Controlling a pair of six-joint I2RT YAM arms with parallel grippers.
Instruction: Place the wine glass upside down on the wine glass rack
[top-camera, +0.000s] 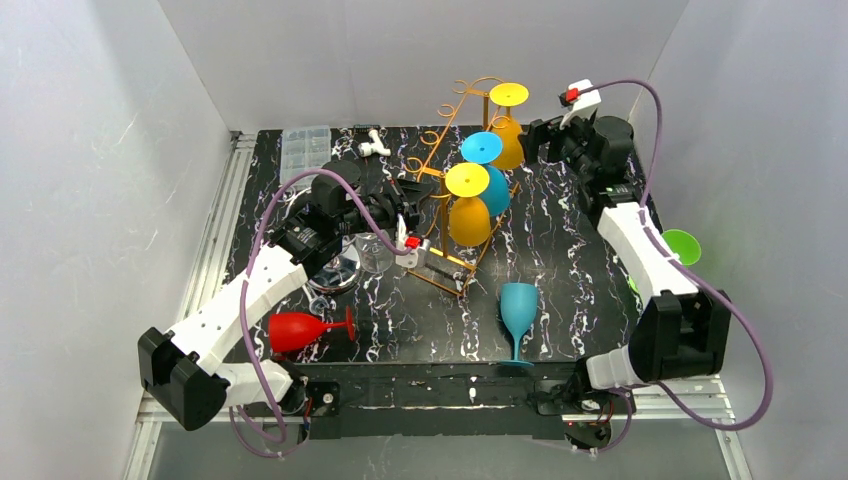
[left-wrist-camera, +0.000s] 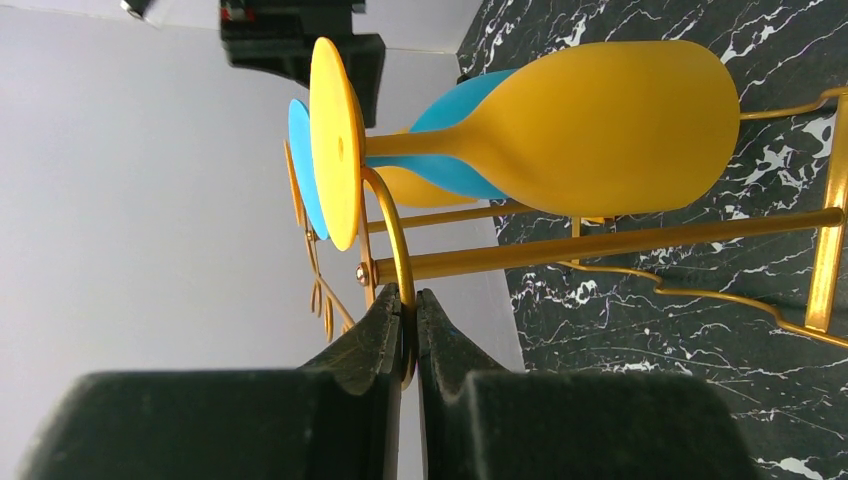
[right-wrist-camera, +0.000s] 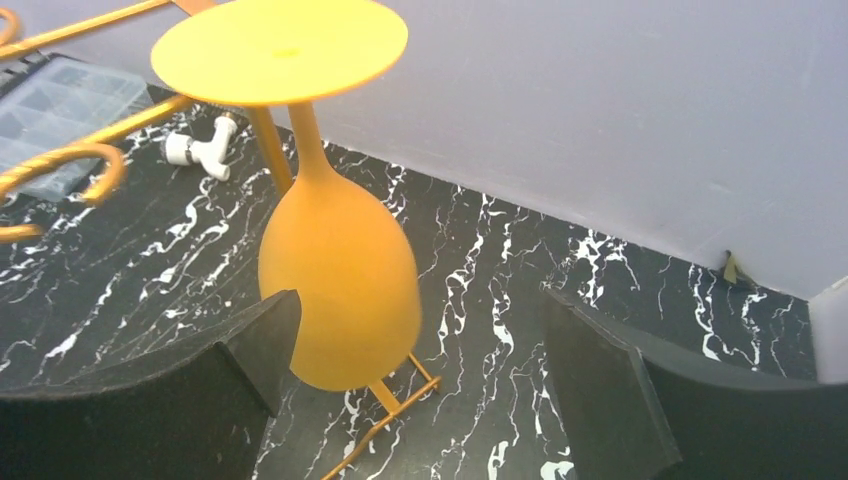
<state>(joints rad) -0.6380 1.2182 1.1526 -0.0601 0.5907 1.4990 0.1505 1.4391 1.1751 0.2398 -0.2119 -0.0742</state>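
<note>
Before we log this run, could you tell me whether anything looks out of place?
The red wine glass lies tipped on its side at the front left of the table, and a green glass sits past its right edge.

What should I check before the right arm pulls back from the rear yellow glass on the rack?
1. Right gripper open: ok, fingers apart on either side of the rear yellow glass.
2. Glass upside down, foot on top: ok.
3. Foot seated on the rack: cannot tell, hidden by the foot.
4. Left gripper shut on the rack's wire loop: ok.
5. Teal glass on its side, away from both arms: ok.
</note>
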